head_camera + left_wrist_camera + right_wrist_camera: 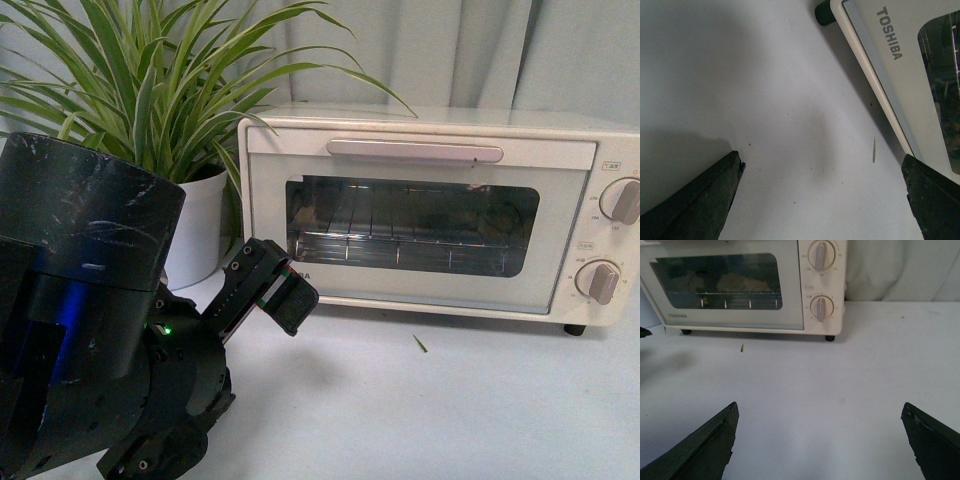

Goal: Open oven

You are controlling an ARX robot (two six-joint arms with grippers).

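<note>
While the left arm (95, 330) looms dark over the near left corner of the bench (470, 410), the left tool (822, 200) hangs with its fingers spread wide and empty, just beside the lower front edge of the oven (440, 225); the right tool (820, 440), equally wide apart and empty, sits well back from it. A sliver of leaf (420, 344) lies on the bench before the cream-white oven, which stands along the far edge, door (415, 284) shut, bar handle (415, 150) across its top, two knobs (623, 201) at right. A potted plant (150, 90) flanks its left side.
</note>
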